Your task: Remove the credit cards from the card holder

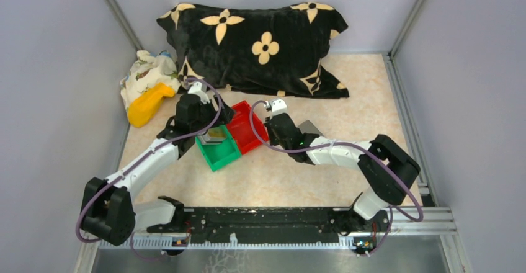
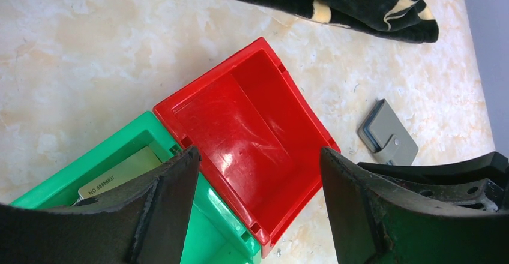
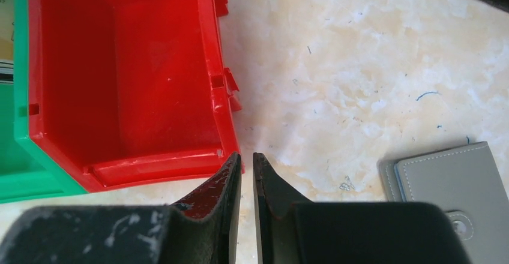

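1. Left gripper (image 2: 258,155) is hovering spread wide, empty, above the red bin (image 2: 198,105) and green bin (image 2: 111,151).
2. Right gripper (image 3: 247,162) is hanging nearly pinched shut, empty.
3. Card holder (image 3: 447,183) is lying just beside it, untouched; grasping it is seemingly coming next, needing wider jaws.
4. A stack of items is sitting in the green bin.
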You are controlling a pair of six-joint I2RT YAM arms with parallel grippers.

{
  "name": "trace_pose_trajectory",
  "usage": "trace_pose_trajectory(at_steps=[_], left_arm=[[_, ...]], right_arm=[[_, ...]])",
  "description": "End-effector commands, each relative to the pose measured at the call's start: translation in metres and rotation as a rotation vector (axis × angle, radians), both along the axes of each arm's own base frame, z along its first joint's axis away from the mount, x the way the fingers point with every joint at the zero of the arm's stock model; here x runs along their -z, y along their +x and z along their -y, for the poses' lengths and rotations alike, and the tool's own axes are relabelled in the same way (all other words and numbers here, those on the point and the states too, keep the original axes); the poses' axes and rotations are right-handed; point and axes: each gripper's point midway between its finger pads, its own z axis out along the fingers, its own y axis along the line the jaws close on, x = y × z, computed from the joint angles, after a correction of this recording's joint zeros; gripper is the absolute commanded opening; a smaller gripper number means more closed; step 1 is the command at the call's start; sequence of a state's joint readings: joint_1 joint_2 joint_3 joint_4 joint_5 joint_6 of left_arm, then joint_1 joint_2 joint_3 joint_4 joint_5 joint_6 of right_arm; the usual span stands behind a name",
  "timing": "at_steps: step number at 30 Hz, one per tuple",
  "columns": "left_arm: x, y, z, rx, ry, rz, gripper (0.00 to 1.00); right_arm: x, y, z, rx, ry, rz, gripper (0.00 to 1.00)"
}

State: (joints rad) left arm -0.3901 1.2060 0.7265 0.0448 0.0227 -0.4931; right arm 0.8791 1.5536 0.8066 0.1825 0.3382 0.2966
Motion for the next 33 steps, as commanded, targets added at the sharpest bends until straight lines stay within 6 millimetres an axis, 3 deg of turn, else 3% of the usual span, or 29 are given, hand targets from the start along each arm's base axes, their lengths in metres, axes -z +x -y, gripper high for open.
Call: trace_pose_trajectory(at_steps=[1, 10, 14, 16, 20, 22, 24, 29, 31, 33], left_arm=[[-0.008, -0.004, 0.0, 0.014, -0.011, 0.021, 0.79], [-0.003, -0.011, 0.004, 0.038, -0.033, -0.016, 0.8], [0.0, -0.015, 0.004, 0.043, -0.036, -0.026, 0.8], [-0.001, -0.018, 0.006, 0.054, -0.043, -0.023, 0.8], [-0.008, -0.024, 0.015, 0.116, -0.069, 0.006, 0.81], [-0.011, -0.029, 0.028, 0.171, -0.087, 0.015, 0.81], [-0.016, -0.035, 0.047, 0.23, -0.102, 0.021, 0.8], [-0.016, -0.056, 0.112, 0.368, -0.08, 0.027, 0.82], [-0.011, -0.063, 0.133, 0.407, -0.075, 0.016, 0.82], [-0.003, -0.067, 0.149, 0.436, -0.079, 0.0, 0.83]], right_arm=[[-0.018, 0.013, -0.018, 0.003, 0.077, 0.039, 0.15], [0.004, 0.021, -0.031, 0.003, 0.067, 0.012, 0.15], [-0.004, 0.023, -0.026, 0.021, 0.063, 0.031, 0.15], [-0.022, 0.023, -0.016, 0.041, 0.066, 0.073, 0.15], [-0.055, 0.027, 0.019, 0.115, 0.059, 0.156, 0.16], [-0.072, 0.033, 0.045, 0.169, 0.078, 0.182, 0.17], [-0.075, 0.041, 0.074, 0.231, 0.07, 0.18, 0.18], [-0.057, 0.059, 0.13, 0.35, 0.011, 0.11, 0.29], [-0.047, 0.062, 0.142, 0.378, -0.017, 0.089, 0.33], [-0.036, 0.065, 0.149, 0.396, -0.034, 0.068, 0.47]])
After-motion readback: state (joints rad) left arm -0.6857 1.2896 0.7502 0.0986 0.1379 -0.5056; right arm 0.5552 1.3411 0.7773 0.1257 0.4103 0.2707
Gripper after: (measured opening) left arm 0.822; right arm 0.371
